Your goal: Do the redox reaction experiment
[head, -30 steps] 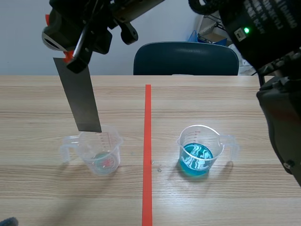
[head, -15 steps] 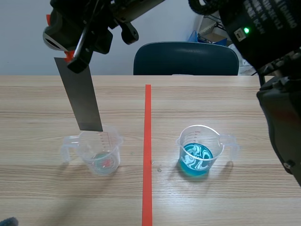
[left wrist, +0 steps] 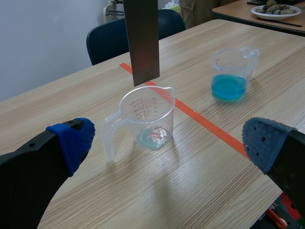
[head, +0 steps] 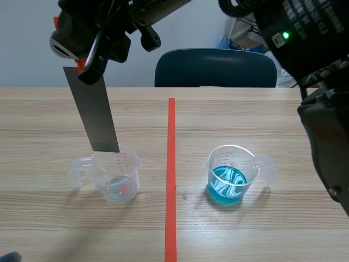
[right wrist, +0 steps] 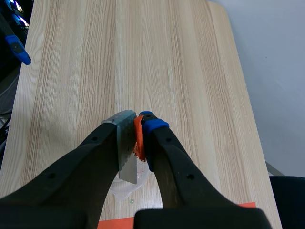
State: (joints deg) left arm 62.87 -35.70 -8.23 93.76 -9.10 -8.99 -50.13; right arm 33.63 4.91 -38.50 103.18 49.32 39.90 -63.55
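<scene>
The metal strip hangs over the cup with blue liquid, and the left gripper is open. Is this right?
No. As the scene view shows, the metal strip hangs over the nearly empty cup, not the cup with blue liquid. The left gripper is open.

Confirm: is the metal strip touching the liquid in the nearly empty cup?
Apart. The left wrist view shows the metal strip ending up near the rim of the clear cup, well above the liquid at its bottom.
</scene>
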